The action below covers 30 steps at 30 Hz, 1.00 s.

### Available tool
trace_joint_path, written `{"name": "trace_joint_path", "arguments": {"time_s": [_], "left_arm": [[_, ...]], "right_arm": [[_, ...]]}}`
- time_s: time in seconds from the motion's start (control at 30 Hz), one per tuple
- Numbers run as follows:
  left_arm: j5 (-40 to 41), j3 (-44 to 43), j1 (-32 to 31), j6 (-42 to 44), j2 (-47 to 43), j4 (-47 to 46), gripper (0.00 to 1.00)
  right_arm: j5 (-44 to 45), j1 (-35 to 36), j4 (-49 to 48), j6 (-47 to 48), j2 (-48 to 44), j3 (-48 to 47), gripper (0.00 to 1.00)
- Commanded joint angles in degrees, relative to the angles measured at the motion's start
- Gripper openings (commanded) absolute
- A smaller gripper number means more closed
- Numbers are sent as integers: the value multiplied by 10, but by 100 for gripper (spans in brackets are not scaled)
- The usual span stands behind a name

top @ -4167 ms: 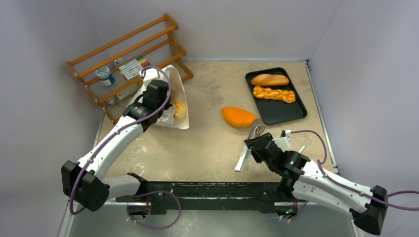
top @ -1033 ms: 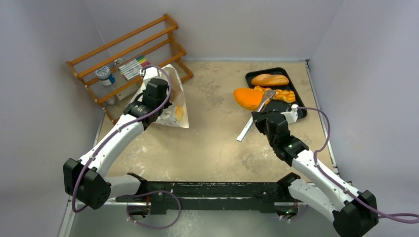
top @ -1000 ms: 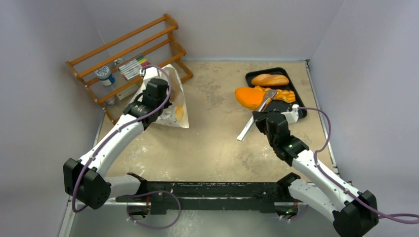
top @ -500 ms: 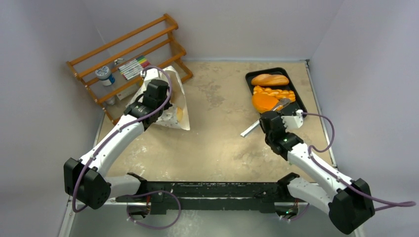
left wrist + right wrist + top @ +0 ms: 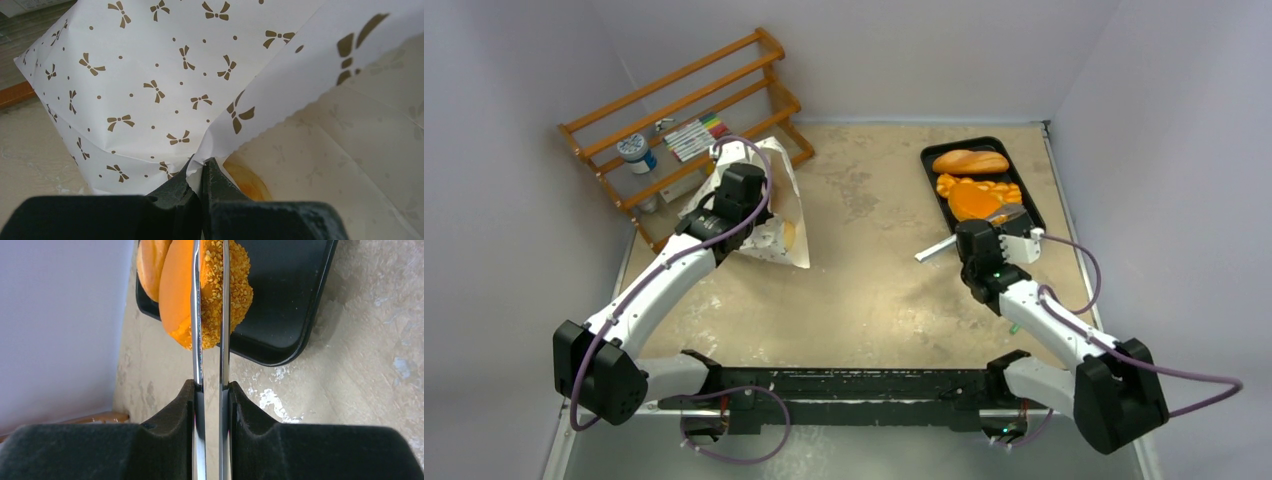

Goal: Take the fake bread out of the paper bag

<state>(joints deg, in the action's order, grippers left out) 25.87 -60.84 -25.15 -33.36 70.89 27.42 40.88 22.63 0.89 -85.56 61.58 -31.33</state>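
The paper bag (image 5: 776, 190), off-white with small dark bow marks, lies at the left by the rack. My left gripper (image 5: 756, 212) is shut on its serrated mouth edge (image 5: 220, 135) and holds it up; the fingers (image 5: 175, 192) pinch the paper. A golden piece of fake bread (image 5: 788, 232) shows inside the mouth (image 5: 247, 181). My right gripper (image 5: 974, 236) is shut on metal tongs (image 5: 210, 355). The tongs clamp an orange seeded bread (image 5: 215, 295) over the black tray (image 5: 1027, 228), beside the breads lying in it.
A long loaf (image 5: 970, 161) and a braided bread (image 5: 1002, 187) lie in the tray. A wooden rack (image 5: 686, 95) with markers (image 5: 694, 136) and a jar (image 5: 636, 153) stands at the back left. Walls close in on three sides.
My right arm has carried the tongs and the orange bread from the table's middle up and right, to over the tray. My left gripper has kept hold of the bag's edge.
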Motion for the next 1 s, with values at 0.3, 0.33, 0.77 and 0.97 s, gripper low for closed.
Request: {"name": "trace_joint_path", "arguments": {"time_s": [0.3, 0.33, 0.77, 0.97], "left_arm": [[9, 2, 6, 10, -15, -29, 0], [9, 1, 6, 10, -14, -30, 0], [9, -2, 5, 8, -15, -27, 0], [10, -3, 5, 8, -16, -25, 0]], "right_arm": [[-48, -4, -81, -84, 48, 26, 33], [-51, -4, -82, -84, 44, 30, 37], [-59, -4, -81, -66, 10, 51, 47], [-62, -4, -73, -63, -8, 60, 49]]}}
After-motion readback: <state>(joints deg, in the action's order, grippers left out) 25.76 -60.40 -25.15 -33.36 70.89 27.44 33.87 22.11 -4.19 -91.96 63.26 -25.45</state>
